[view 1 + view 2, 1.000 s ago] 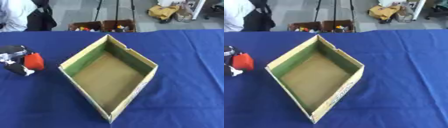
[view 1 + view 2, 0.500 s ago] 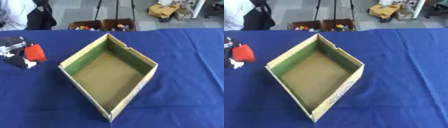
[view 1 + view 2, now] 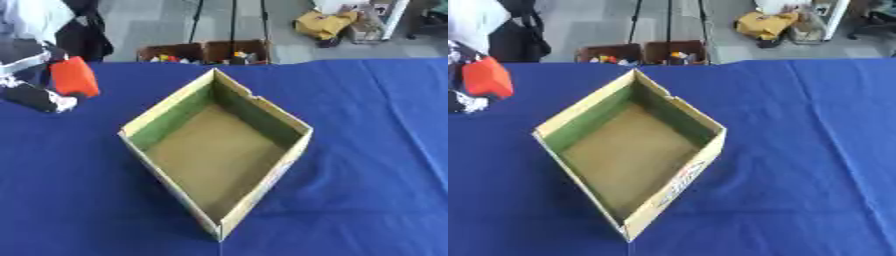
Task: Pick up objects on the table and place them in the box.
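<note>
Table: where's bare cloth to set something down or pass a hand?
Right of the box, bare cloth runs to the table edge; in front too. The box floor is bare. Crowded only at far left, where the left hand holds the red object.

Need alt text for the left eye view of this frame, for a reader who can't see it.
The robot's left hand holds a red-orange object at the left edge, above the blue-covered table. An open cardboard box with green inner walls sits empty at the centre, turned corner-on. Beyond the table's far edge are bins of small items on the floor.
</note>
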